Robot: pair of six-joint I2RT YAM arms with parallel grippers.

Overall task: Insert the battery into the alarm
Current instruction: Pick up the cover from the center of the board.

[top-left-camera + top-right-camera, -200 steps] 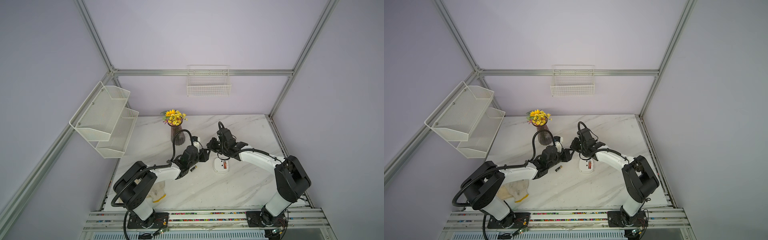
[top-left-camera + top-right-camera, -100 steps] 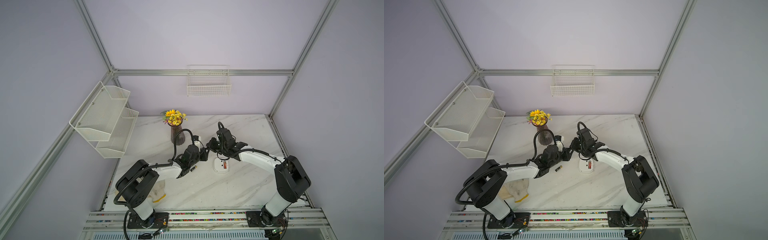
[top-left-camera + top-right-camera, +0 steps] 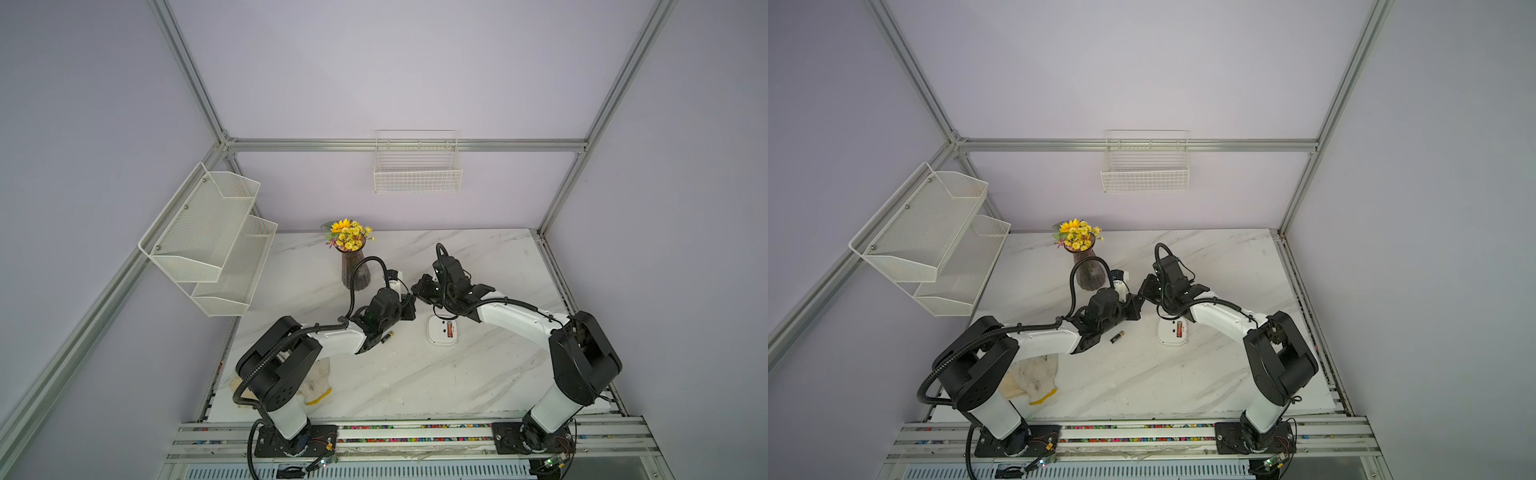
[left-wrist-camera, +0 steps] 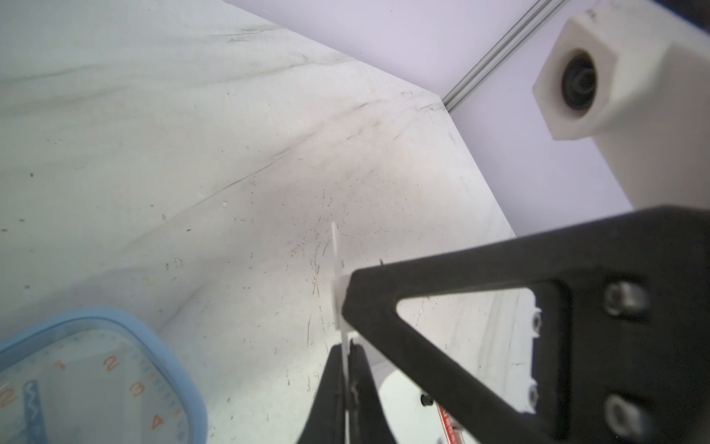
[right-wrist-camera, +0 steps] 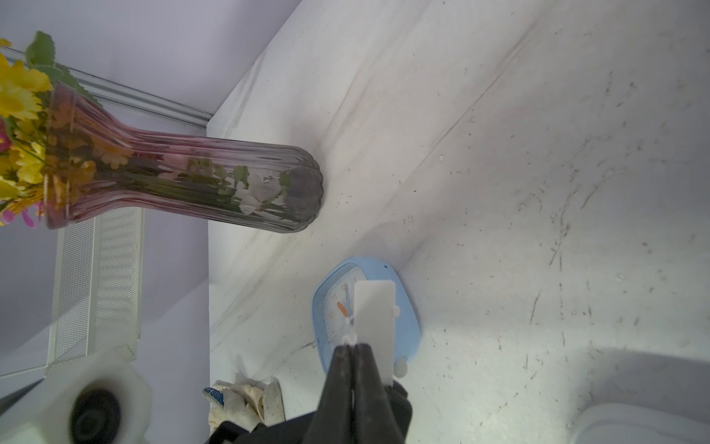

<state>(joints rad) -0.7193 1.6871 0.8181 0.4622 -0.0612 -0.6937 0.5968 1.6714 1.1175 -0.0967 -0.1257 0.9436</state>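
Left pincer (image 4: pixel 346 365) has closed since a second ago and now pinches the thin white cover (image 5: pixel 374 326) edge-on. The right pincer (image 5: pixel 352 357), pressed together, grips the same cover by its edge. In both top views the two pincer tips meet and hide the cover. The blue clock (image 5: pixel 409 303), lying face up beneath them, shows only in the wrist views and is cut off in the left one. The alarm (image 3: pixel 436 332) is cut off at the frame edge in both wrist views. A glove (image 3: pixel 318 382) is half hidden under the left arm.

The battery (image 3: pixel 1117 336) lies loose on the desk (image 3: pixel 415 374), at 7 o'clock from the meeting pincers. It is close by the left forearm, and neither pincer touches it. The alarm lies back up at 3 o'clock from the battery, near but apart, and at 5 o'clock from the pincers. Its open bay holds one red cell (image 3: pixel 1179 329). The vase (image 3: pixel 355 270), at 10 o'clock, holds yellow flowers (image 3: pixel 347 232).
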